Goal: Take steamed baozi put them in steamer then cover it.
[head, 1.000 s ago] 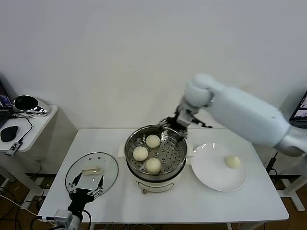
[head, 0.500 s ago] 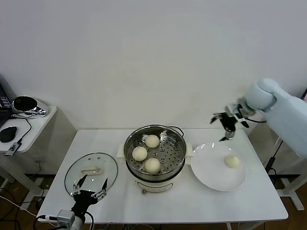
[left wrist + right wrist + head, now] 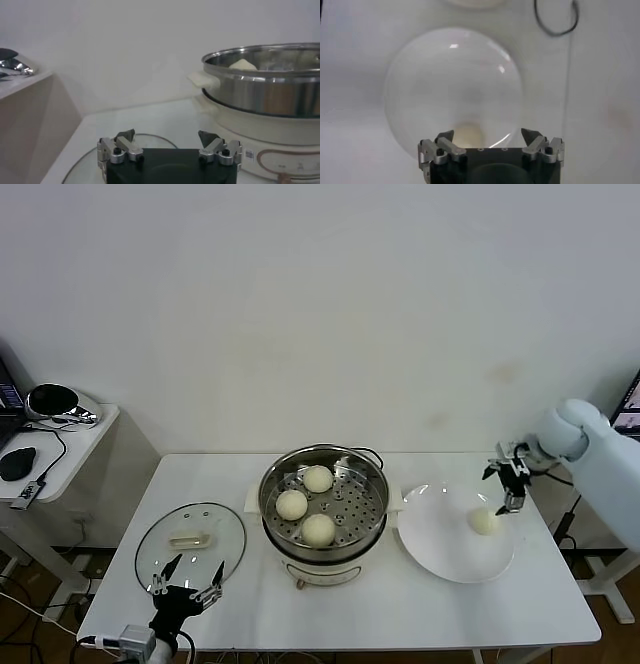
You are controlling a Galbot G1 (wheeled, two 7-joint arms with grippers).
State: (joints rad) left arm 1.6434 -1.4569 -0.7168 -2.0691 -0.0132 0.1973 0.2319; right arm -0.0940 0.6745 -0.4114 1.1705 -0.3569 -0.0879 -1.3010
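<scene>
The steamer [image 3: 266, 502] stands mid-table with three steamed baozi [image 3: 318, 478] on its perforated floor. One more baozi [image 3: 485, 521] lies on a white plate [image 3: 440, 536] to the steamer's right. My right gripper [image 3: 510, 484] hangs open just above and behind that baozi, not touching it. The right wrist view shows the same baozi [image 3: 468, 135] between the open fingers of the right gripper [image 3: 487, 134]. The cover [image 3: 190, 539] lies flat at the front left. My left gripper [image 3: 185, 579] waits open at the cover's near edge, seen again as the left gripper [image 3: 166, 136] facing the steamer [image 3: 265, 85].
A low side table [image 3: 85, 434] with a mouse and a shiny black object stands at the far left. A dark cable [image 3: 555, 22] loops on the table beyond the plate [image 3: 452, 80]. The table's right edge is close to my right arm.
My right arm swung from the steamer's far rim rightward and down to the plate's baozi. The left gripper barely shifted near the cover.
</scene>
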